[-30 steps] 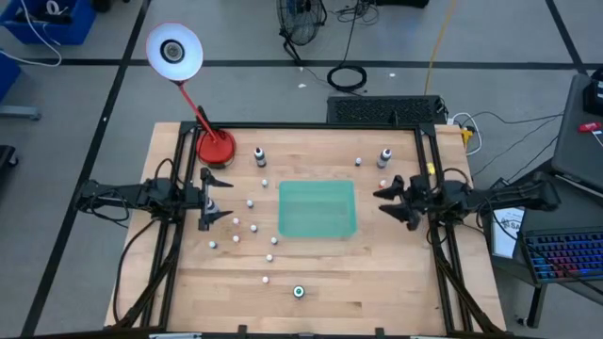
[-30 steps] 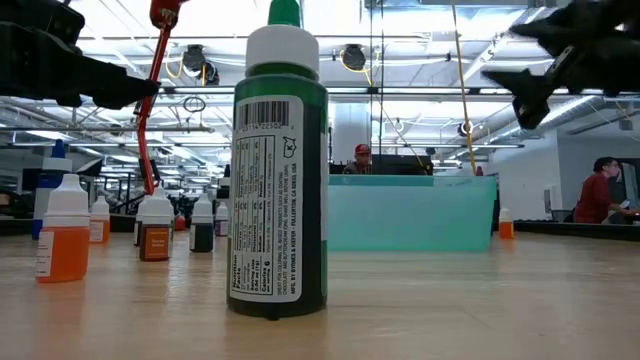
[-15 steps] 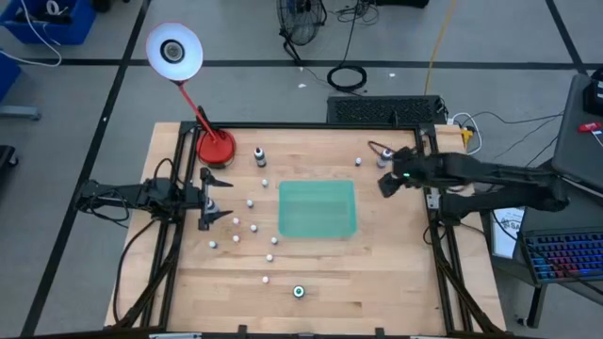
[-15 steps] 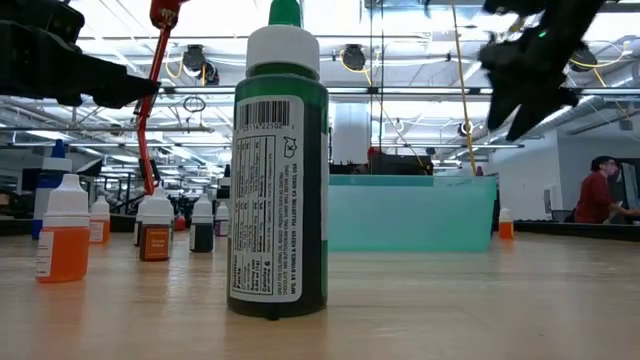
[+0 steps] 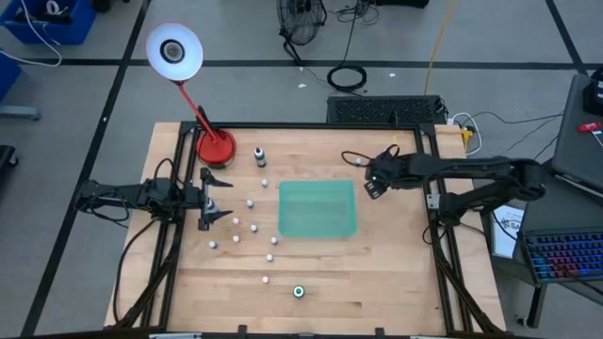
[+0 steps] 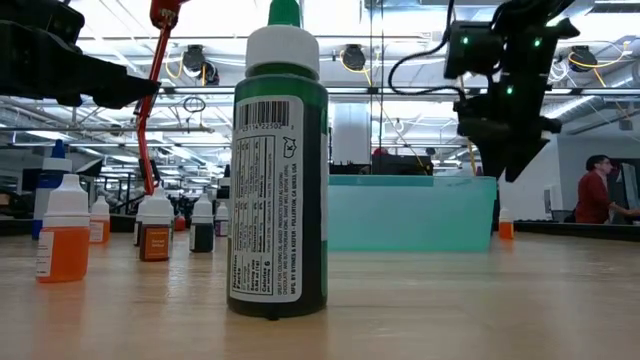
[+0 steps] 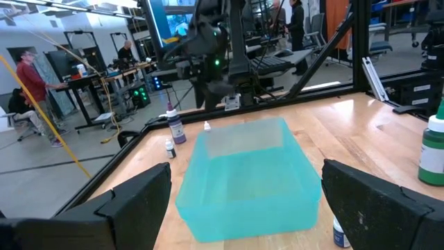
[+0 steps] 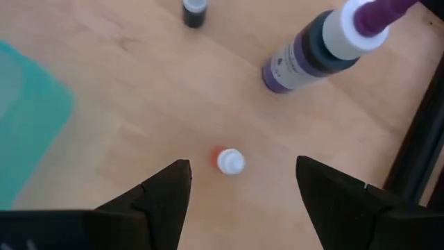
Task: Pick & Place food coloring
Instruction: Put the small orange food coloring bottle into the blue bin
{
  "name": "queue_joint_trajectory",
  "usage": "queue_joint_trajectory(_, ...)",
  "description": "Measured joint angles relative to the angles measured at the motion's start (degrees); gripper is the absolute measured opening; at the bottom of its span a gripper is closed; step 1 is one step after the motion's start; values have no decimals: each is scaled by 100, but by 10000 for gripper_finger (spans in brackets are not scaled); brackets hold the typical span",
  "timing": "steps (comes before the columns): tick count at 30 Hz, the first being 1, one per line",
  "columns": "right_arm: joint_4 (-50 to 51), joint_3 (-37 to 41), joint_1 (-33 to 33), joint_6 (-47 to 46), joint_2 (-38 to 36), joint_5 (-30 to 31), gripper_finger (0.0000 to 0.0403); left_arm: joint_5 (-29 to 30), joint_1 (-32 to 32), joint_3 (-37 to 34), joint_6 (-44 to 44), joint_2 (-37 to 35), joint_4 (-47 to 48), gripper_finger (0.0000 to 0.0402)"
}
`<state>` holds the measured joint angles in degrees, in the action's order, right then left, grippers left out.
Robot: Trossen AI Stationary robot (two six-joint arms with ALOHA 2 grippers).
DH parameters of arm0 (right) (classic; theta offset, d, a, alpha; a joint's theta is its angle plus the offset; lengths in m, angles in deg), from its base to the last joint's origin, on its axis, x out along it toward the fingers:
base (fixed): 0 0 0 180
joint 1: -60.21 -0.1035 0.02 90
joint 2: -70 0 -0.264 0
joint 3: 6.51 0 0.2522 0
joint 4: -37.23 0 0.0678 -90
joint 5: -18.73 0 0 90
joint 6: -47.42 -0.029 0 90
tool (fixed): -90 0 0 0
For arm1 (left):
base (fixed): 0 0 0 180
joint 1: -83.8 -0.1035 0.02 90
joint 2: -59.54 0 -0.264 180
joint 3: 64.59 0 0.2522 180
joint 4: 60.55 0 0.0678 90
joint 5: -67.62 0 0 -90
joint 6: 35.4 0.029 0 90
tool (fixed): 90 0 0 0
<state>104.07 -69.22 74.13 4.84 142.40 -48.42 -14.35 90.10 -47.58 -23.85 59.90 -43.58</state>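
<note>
Small whitish-capped food coloring bottles [image 5: 252, 224] stand scattered on the wooden table left of the green bin [image 5: 317, 208]. A teal-topped bottle [image 5: 299, 292] stands near the near edge and fills the low view as a big green bottle [image 6: 278, 170]. My right gripper [image 5: 373, 180] is open and points down by the bin's far right corner. Its fingers hang well above a tiny red bottle with a white cap [image 8: 229, 161] without touching it. A larger purple bottle [image 8: 326, 45] stands close by. My left gripper [image 5: 215, 196] waits, open, at the table's left.
The red lamp base [image 5: 215, 147] stands at the far left corner, with a dark bottle [image 5: 259, 155] beside it. A small dark bottle [image 8: 195, 12] stands near the purple one. Black frame rails [image 5: 431, 188] run along both table sides. People sit in the room behind.
My right arm has swung from the table's right edge toward the far side and then left. Its gripper has tipped to point down and now hangs over the bottles by the bin's far right corner. It has stayed open.
</note>
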Motion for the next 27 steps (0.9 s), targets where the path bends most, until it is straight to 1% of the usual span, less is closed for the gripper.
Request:
queue_joint_trajectory(7, -748, 447, 65, 7, 276, 111, 247, 0, 0, 0, 0, 0, 0, 365)
queue_joint_trajectory(15, -1479, 1057, 269, 17, 246, 104, 247, 0, 0, 0, -2, 0, 2, 365)
queue_joint_trajectory(21, -2043, 1447, 306, 29, 253, -212, 247, 0, 0, 1, 0, 0, 0, 365)
queue_joint_trajectory(27, -2250, 1537, 304, 109, 253, -212, 247, 0, 0, 1, 0, 0, 0, 365)
